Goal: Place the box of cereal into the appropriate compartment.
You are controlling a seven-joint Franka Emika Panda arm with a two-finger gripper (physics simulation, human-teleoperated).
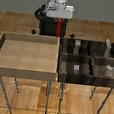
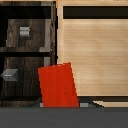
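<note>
Between the jaws hangs the cereal box [image 1: 58,28], gripper [image 1: 58,24] clenched on it, raised over the seam between tray [image 1: 3,52] and bin [image 1: 88,57], compartment [image 1: 107,50] off to one side.

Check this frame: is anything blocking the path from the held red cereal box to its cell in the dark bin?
Nothing visible blocks it. The box of cereal hangs in the gripper above the far rim where the tan tray meets the dark bin. The compartment with the tall pale block lies open from above.
</note>
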